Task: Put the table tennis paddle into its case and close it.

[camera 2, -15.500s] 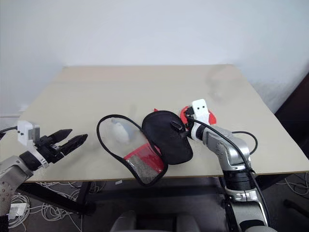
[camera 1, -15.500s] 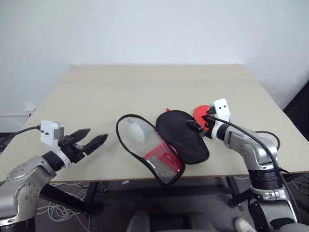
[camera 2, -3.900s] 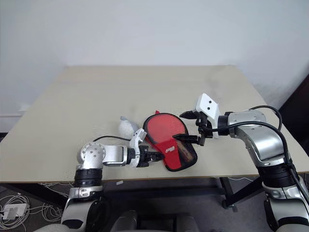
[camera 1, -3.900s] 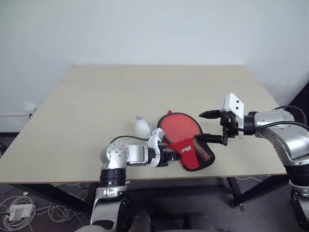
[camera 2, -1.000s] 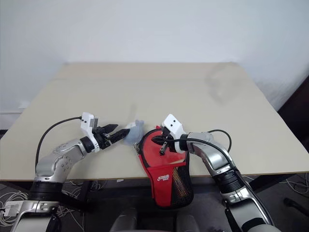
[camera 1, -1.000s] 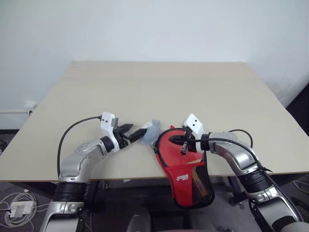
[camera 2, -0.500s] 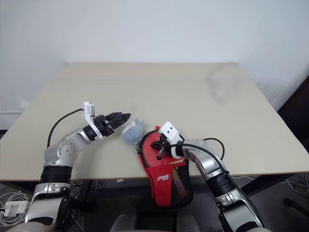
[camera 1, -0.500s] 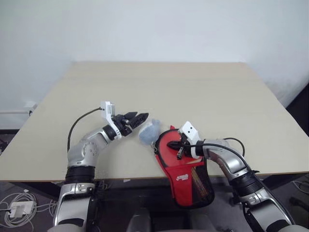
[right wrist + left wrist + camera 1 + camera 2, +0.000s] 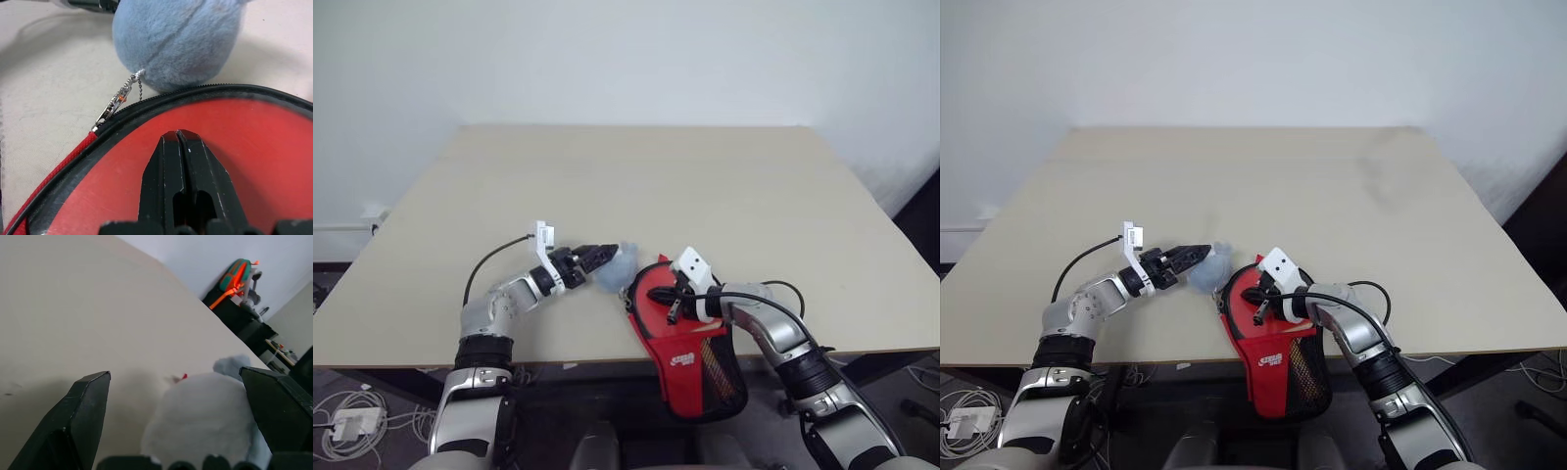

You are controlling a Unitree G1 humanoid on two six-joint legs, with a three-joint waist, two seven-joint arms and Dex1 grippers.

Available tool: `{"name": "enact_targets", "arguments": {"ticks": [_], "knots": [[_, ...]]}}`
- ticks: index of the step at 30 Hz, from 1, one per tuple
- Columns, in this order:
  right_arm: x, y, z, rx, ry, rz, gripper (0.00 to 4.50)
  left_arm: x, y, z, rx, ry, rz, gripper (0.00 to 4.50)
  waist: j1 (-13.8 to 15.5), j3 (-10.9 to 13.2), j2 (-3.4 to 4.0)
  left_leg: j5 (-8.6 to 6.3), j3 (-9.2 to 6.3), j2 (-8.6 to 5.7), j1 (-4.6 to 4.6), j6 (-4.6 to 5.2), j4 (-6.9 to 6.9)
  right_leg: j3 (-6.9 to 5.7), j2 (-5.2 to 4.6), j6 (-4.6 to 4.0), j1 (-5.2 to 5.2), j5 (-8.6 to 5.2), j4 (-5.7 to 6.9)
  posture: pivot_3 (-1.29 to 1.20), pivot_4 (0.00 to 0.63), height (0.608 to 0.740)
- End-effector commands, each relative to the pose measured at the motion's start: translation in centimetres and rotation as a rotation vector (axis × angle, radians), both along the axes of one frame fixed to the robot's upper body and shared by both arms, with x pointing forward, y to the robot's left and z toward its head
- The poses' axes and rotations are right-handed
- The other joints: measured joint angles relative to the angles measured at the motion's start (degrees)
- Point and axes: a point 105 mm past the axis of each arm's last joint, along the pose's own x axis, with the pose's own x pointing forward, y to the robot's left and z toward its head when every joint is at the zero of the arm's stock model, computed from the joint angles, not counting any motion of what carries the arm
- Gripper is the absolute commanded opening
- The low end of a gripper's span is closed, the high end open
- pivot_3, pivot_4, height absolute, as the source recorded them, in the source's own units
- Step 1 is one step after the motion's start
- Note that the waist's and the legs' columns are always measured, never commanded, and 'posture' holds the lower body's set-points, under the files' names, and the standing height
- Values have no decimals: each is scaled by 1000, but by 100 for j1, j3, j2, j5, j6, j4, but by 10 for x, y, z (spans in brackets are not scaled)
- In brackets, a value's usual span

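- Hanging off the near edge of the smooth beige table (image 9: 509, 176): the case (image 9: 690, 338), a paddle-shaped red fabric pouch with black trim, mesh panel lowest.
- table tennis paddle: cannot tell it apart from the case.
- right gripper (image 9: 178, 142): black fingers clenched together, tips against a smooth red surface inside the case's black zip rim.
- left gripper (image 9: 602, 254): jaws spread wide either side of a fuzzy pale blue ball (image 9: 178, 39), just beside the case's top.
- Small metal zip pull (image 9: 117, 100) sits at the case's rim, linked by a bead chain to the ball.
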Motion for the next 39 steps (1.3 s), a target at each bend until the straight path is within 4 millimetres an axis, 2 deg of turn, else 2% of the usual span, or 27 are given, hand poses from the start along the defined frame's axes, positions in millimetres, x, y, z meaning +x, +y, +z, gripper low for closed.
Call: {"name": "enact_targets", "arguments": {"ticks": [1, 3, 6, 10, 15, 24, 35, 39], "knots": [[-2, 3, 5, 11, -15, 7, 15, -2, -7, 6, -33, -5, -41, 4500, -1, 0, 0, 0, 0, 0, 0, 0, 0, 0, 0, 0, 0, 0, 0, 0, 0, 684], [-2, 3, 6, 11, -14, 5, 15, -6, -12, 2, -41, 16, -70, 4500, -2, 0, 0, 0, 0, 0, 0, 0, 0, 0, 0, 0, 0, 0, 0, 0, 0, 684], [-1, 3, 5, 12, -12, 2, 0, -13, -17, -4, -52, 57, -109, 3986, -3, -1, 0, 0, 0, 0, 1, 0, 0, 0, 0, 0, 0, 0, 0, 0, 0, 684], [-1, 3, 5, 14, -9, -4, 0, -16, -20, -9, -42, 75, -123, 2560, 0, -1, 0, 0, -1, 0, 1, 0, 1, -1, 0, -1, 2, 0, 1, 0, 0, 684], [0, 3, 5, 15, -8, -9, 0, -17, -24, -11, -35, 81, -138, 1138, 0, -2, 0, 0, -1, 0, 3, 0, 2, -1, 0, 0, 5, 0, 1, 0, 0, 684], [0, 3, 4, 17, -4, -13, 0, -19, -27, -10, -23, 76, -152, 1138, 1, -3, 0, 0, -1, 0, 4, 0, 3, -1, 0, -1, 7, 0, 1, 0, 0, 684], [-1, 4, 0, 10, 10, -15, 0, -11, -28, 4, -26, 39, -149, 1138, 2, -3, 0, 0, -2, 0, 4, 0, 4, -2, 0, -1, 8, 1, 1, 0, 0, 684], [0, 2, -3, 5, 18, -23, 0, -9, -30, 8, -17, 23, -153, 576, 2, -3, -1, 0, -3, 0, 4, 0, 5, -3, 0, -1, 9, 1, 1, 0, 0, 684]]}}
